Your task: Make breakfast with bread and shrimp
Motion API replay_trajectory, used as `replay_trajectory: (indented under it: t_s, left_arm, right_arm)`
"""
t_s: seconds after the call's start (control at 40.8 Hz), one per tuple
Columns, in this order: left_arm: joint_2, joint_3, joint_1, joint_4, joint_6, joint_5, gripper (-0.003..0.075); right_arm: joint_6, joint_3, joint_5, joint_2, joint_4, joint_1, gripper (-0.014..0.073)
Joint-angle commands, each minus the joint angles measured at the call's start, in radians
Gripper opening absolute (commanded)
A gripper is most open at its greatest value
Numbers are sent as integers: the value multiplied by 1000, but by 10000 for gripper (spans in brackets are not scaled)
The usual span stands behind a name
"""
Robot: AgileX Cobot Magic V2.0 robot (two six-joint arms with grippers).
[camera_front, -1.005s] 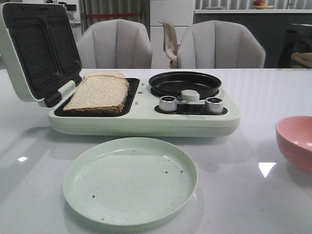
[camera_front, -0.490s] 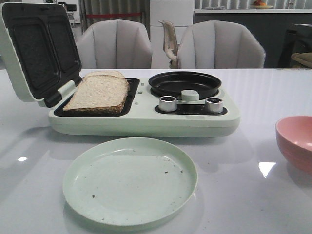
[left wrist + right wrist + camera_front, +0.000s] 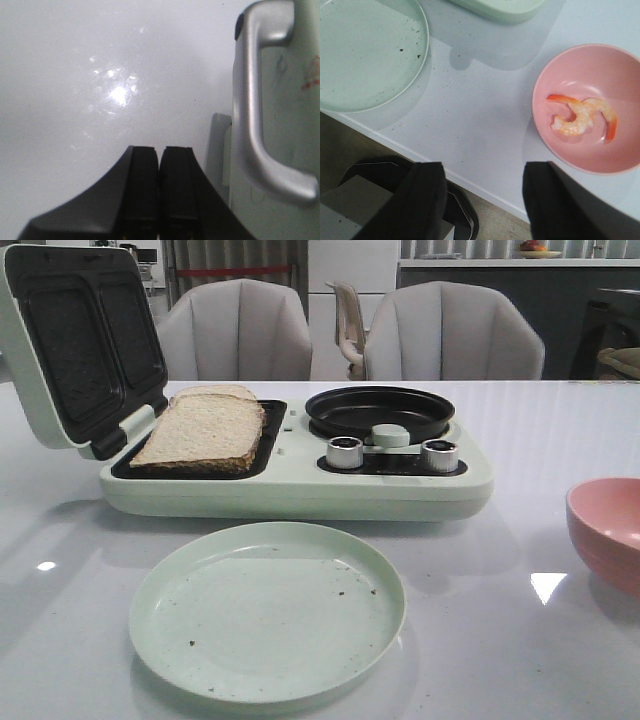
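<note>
The left gripper and right gripper both have matte black, smooth, block-shaped fingers.

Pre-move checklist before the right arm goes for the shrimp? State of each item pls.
1. Shrimp in the pink bowl, uncovered: ok.
2. Right gripper open, nothing held: ok.
3. Right gripper over the bowl: not ok, it sits off to the side, above the table edge.
4. Frying pan bare and unobstructed: ok.
5. Bread lying on the sandwich plate, lid up: ok.
6. Left gripper closed on the lid, beside the lid handle, away from the bowl: ok.
</note>
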Motion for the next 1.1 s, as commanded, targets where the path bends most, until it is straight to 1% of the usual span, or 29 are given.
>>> replay_trajectory:
  t_s: [0.0, 0.074, 0.172, 0.343, 0.417, 0.589, 0.687, 0.858, 0.956, 1.079]
  left_arm:
    - [19, -51, -6, -120, 6, -90, 101]
    - [52, -61, -17, -186, 6, -85, 101]
    - [77, -75, -33, -276, 13, -48, 101]
    - [79, -91, -85, -404, 179, -7, 101]
    - [77, -99, -112, -439, 211, 11, 101]
    - [70, -98, -172, -439, 283, 35, 101]
    - [43, -65, -204, -434, 320, 19, 101]
    - [-66, 76, -262, -432, 388, -26, 101]
    - [-153, 165, -311, -431, 448, -36, 101]
    - [-267, 253, -376, -404, 473, -38, 101]
  right_arm:
    - [0, -26, -54, -15, -2, 1, 463]
    - [0, -26, -54, -15, -2, 1, 463]
    - [0, -26, -54, -15, -2, 1, 463]
    - [0, -26, -54, -15, -2, 1, 463]
    - [0, -26, -54, -15, -2, 1, 463]
    - [0, -26, -54, -15, -2, 1, 463]
    - [0, -26, -54, -15, -2, 1, 463]
    - [0, -26, -54, -15, -2, 1, 463]
    - [0, -26, -54, -15, -2, 1, 463]
    - [0, -26, -54, -15, -2, 1, 463]
